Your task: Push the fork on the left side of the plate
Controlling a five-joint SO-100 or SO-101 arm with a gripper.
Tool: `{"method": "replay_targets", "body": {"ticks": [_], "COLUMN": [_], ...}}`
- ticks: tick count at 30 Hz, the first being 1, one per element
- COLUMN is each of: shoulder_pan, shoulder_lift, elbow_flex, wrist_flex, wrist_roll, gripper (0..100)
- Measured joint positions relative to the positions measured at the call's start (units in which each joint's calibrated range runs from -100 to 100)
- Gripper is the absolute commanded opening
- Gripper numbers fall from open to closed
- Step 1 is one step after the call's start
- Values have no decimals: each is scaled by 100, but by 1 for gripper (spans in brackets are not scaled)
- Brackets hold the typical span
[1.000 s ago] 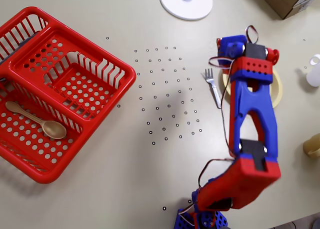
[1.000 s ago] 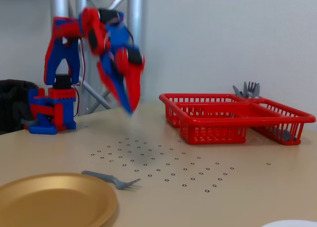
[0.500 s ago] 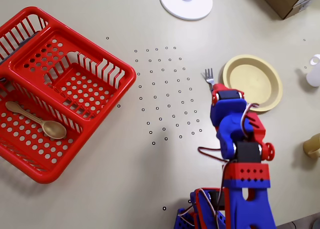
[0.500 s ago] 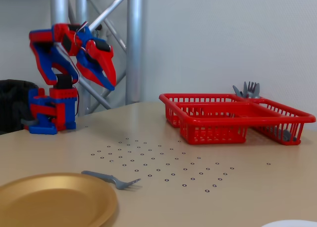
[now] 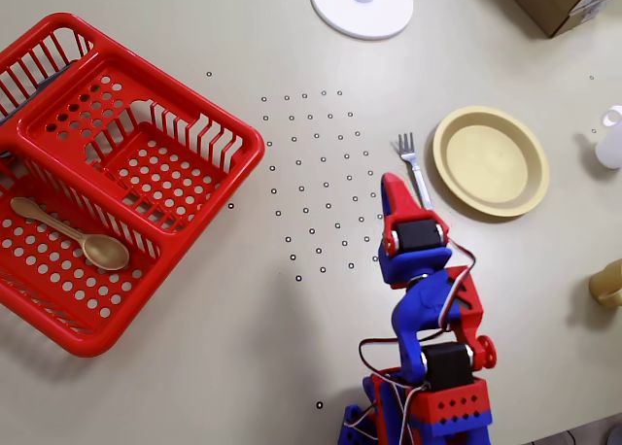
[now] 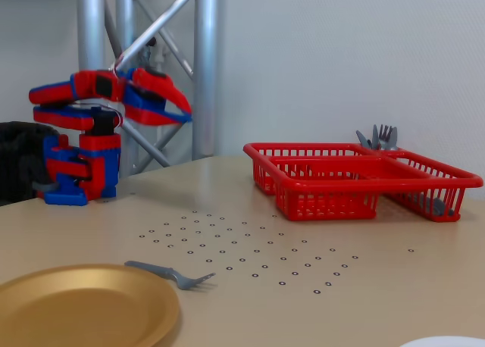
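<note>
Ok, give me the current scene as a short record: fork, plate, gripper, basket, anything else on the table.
fork: fork flat on the table, tines pointing away from the arm's base, beside the plate's left rim in the overhead view
plate: plate empty, pale yellow
gripper: gripper raised above the table, folded back near the base, holding nothing, jaws look shut
basket: red basket holds a wooden spoon
other: white disc at top edge
</note>
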Motion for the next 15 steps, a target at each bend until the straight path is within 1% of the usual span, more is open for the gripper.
{"method": "replay_targets", "body": {"ticks": [4,15], "shoulder_pan": [55,9], "shoulder_lift": [-351,-359], "elbow_flex": [452,940], "wrist_flex": [0,-369], "wrist_roll": [0,73], "gripper": [0,0]}}
